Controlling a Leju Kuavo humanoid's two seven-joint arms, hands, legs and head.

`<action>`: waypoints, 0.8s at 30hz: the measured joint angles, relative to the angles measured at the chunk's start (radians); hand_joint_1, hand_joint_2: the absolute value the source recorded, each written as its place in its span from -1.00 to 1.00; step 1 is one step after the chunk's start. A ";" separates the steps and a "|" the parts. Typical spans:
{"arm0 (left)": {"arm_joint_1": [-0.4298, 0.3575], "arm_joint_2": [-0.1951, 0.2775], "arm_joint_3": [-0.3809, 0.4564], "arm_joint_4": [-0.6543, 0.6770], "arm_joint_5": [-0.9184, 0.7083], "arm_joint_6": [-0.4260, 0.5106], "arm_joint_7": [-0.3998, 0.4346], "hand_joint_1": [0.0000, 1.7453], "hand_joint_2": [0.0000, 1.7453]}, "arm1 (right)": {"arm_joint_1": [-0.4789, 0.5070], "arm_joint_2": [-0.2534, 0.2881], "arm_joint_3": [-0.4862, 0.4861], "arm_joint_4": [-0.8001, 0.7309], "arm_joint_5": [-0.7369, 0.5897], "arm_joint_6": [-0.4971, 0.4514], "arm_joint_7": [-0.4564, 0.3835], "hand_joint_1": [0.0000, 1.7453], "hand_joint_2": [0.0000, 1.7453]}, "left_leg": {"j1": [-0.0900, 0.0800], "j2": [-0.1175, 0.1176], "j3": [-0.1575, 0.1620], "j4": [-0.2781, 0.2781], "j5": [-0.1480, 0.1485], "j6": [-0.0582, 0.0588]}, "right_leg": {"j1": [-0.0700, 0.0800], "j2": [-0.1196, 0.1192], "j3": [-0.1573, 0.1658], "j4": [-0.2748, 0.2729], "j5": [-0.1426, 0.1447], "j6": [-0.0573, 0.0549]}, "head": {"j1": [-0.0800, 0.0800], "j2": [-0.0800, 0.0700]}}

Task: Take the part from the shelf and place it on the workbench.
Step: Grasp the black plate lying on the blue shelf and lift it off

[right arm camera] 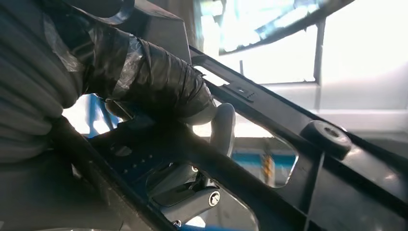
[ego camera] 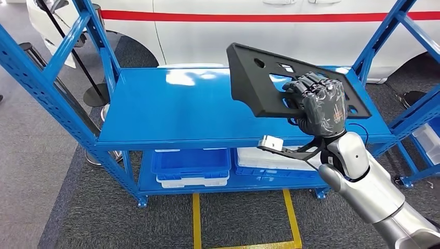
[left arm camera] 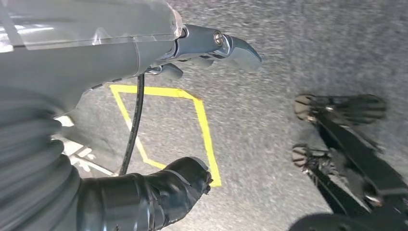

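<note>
Two stacked bins (ego camera: pixel 191 167), blue over white, sit on the lower level of the blue shelf (ego camera: pixel 171 109), w/ yellow floor tape (ego camera: pixel 196 220) in front. Left hand (left arm camera: pixel 144 192) hangs over grey carpet by the tape; fingers apart, holding nothing. Further right, black part (ego camera: pixel 259 83) is tilted, raised above the shelf's top deck, gripped near its right end by right hand (ego camera: pixel 319 104), fingers wrapped thru a cutout. White car (ego camera: pixel 259 26) behind.
</note>
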 joint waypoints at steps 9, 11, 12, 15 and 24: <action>-0.004 -0.011 0.000 0.000 -0.009 0.001 -0.004 -1.00 1.00 | -0.032 -0.013 0.042 0.016 -0.047 0.008 0.049 1.00 1.00 | -0.003 0.003 -0.065 0.045 0.008 -0.038 | 0.003 0.005 0.154 -0.278 0.042 -0.057 | 0.000 0.000; -0.003 -0.008 0.000 0.000 -0.014 -0.002 -0.007 -1.00 1.00 | -0.031 -0.015 0.049 0.019 -0.055 0.008 0.053 1.00 1.00 | 0.000 0.001 -0.094 0.143 -0.092 -0.045 | 0.002 0.012 0.126 -0.279 0.069 -0.064 | -0.001 0.000; -0.005 -0.007 0.000 0.000 -0.017 -0.002 -0.008 -1.00 1.00 | -0.031 -0.016 0.052 0.020 -0.057 0.009 0.054 1.00 1.00 | 0.002 0.000 -0.107 0.208 -0.138 -0.047 | 0.001 0.017 0.109 -0.277 0.082 -0.066 | 0.000 0.000; -0.013 -0.004 0.000 0.000 -0.026 -0.005 -0.012 -1.00 1.00 | -0.031 -0.016 0.063 0.026 -0.061 0.010 0.054 1.00 1.00 | 0.006 -0.002 -0.077 0.277 -0.126 -0.052 | -0.001 0.037 0.053 -0.265 0.118 -0.058 | 0.000 0.000; -0.035 0.007 -0.004 0.000 -0.066 -0.016 -0.019 -1.00 1.00 | -0.085 -0.004 0.095 0.047 -0.070 0.049 0.036 1.00 1.00 | 0.010 -0.046 0.092 0.003 -0.078 -0.016 | -0.005 0.080 -0.033 -0.232 0.163 -0.004 | 0.001 0.000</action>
